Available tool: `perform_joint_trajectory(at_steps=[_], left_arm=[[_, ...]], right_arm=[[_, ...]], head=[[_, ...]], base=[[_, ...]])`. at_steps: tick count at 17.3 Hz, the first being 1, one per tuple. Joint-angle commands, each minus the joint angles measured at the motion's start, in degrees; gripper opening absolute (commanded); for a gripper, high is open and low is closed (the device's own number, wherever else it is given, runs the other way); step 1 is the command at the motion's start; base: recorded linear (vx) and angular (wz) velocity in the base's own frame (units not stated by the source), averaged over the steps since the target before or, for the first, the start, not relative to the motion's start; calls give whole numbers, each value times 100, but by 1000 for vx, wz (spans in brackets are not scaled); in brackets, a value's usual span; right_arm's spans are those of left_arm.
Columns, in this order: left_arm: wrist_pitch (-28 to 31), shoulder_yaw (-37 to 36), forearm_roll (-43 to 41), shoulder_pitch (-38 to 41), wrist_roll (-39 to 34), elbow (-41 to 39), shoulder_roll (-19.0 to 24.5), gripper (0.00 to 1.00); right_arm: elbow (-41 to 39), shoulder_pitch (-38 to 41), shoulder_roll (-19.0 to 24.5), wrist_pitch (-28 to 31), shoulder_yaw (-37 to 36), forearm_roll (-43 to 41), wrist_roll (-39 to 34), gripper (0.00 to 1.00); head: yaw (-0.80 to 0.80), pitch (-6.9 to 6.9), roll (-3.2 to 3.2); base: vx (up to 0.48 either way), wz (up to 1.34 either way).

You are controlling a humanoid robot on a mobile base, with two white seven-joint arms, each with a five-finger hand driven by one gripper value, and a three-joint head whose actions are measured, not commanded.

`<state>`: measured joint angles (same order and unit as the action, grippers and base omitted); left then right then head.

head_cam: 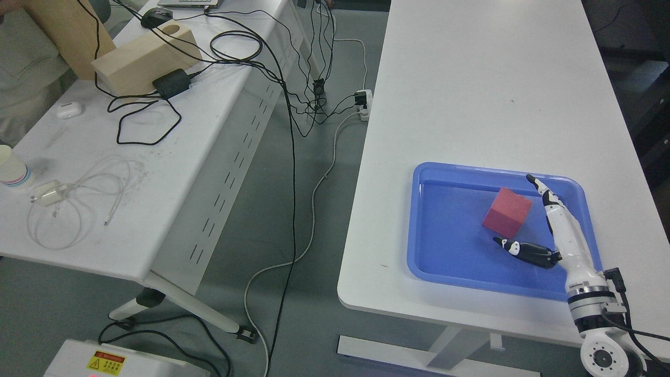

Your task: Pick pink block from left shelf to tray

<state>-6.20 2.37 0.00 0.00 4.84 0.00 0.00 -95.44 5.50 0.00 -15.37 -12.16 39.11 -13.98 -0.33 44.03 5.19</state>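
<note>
- Grey floor runs between two white tables: a cluttered one (157,173) on the left and a nearly bare one (471,94) on the right.
- Black cables (290,157) trail off the left table and hang down to a power strip (364,102) on the floor between the tables.
- At the bottom left edge sits a white housing carrying a yellow-and-red warning sticker (106,362); its print is too small to read.
- A paper cup (11,168) stands at the left table's edge with coloured bands round its base; no writing on it can be made out.
- Near the cup lie a white charger with a coiled white cord (78,204), a small white earbud case (68,110), a black power adapter (170,84), and a pale wooden block (141,57) with a notch cut in its top.
- A blue tray (450,262) rests on the right table near its front edge.
- Inside the tray lies the one thing it holds, a pink block (506,212), which looks reddish pink, flat and turned at an angle, right of the tray's middle.
- The right hand (549,230) reaches in from the lower right over the tray, wrist at the tray's front right corner.
- Its white fingers (547,199) stretch straight along the block's right side and the dark thumb (523,250) sticks out below the block; the hand is spread wide and grips nothing, with the block just beside it in the crook.
</note>
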Motion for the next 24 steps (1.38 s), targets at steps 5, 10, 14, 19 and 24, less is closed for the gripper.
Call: perform_joint_trajectory(at_steps=[5, 10, 14, 19, 24], left_arm=[[-4, 0, 0, -185, 0, -100, 100, 100], [-4, 0, 0, -185, 0, -100, 100, 100], [-4, 0, 0, -185, 0, -100, 100, 100], [-4, 0, -9, -185, 0, -100, 100, 100], [-4, 0, 0, -185, 0, -100, 100, 100]], right_arm=[[8, -137, -100, -9, -367, -2962, -424, 99], [26, -120, -100, -132, -279, -2980, 816, 98], [26, 161, -100, -316, -191, -2980, 835, 100], [43, 171, -100, -62, -129, -3321, 861, 99], [70, 171, -100, -89, -59, -3498, 1326, 99]], head=[[0, 0, 0], [0, 0, 0], [0, 0, 0], [0, 0, 0], [0, 0, 0]], base=[[0, 0], [0, 0], [-19, -1], [-65, -8], [-130, 42]])
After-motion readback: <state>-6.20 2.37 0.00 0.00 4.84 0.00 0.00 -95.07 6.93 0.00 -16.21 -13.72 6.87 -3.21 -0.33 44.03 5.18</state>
